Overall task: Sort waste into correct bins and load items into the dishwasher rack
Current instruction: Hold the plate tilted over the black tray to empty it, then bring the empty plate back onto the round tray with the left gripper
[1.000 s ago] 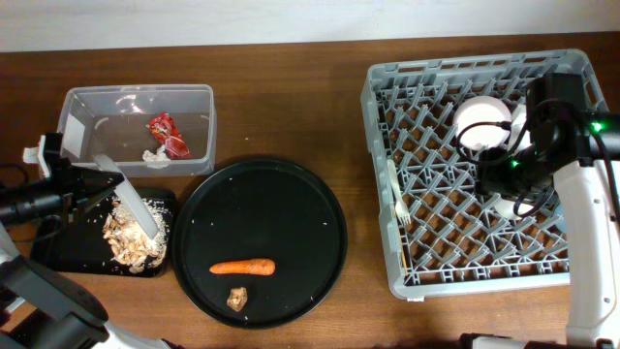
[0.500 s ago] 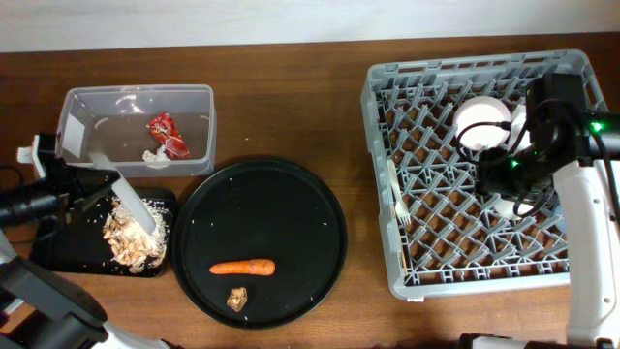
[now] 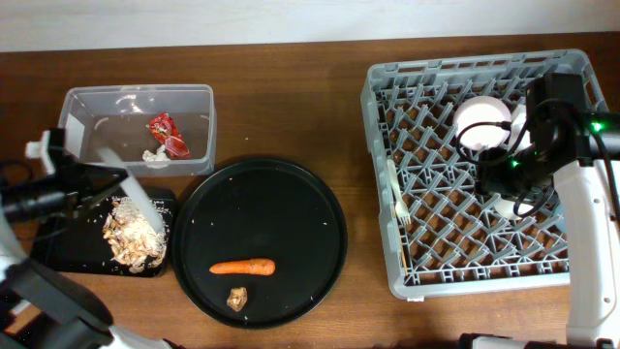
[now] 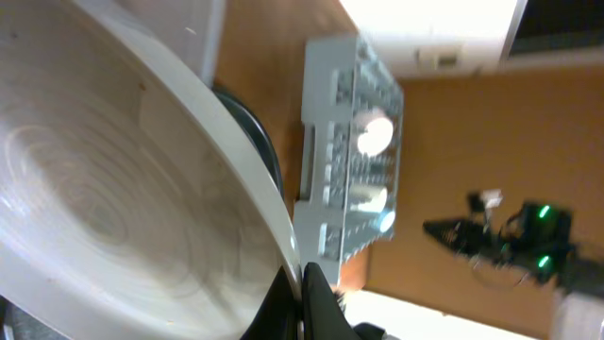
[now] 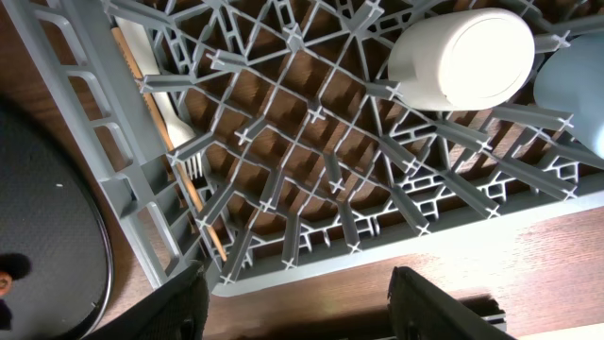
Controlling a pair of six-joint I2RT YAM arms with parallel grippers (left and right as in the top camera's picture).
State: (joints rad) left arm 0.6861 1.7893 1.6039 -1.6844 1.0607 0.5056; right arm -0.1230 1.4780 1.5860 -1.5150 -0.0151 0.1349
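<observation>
My left gripper [image 3: 70,177] is shut on the rim of the white round plate [image 3: 127,190] and holds it steeply tilted over the flat black tray [image 3: 56,248], where beige food scraps [image 3: 131,239] lie piled. In the left wrist view the plate [image 4: 113,189] fills the left half of the frame, pinched by my fingertips [image 4: 316,300]. The clear tub [image 3: 199,121] holds the red wrapper [image 3: 168,136] and a white scrap [image 3: 153,155]. My right gripper [image 3: 518,170] is open and empty above the grey rack [image 3: 378,184]. In the right wrist view [image 5: 311,316] its jaws stand wide apart.
The round black tray [image 3: 291,208] holds the carrot [image 3: 242,267] and a brown chunk [image 3: 237,299]. In the rack are the pale bowl [image 3: 481,124], white cup [image 5: 462,57], blue cup [image 5: 578,85], fork [image 5: 165,94] and wooden stick [image 5: 203,212].
My left gripper has lifted and shifted the tilted plate slightly toward the tub, away from the scrap pile. The right arm has not moved.
</observation>
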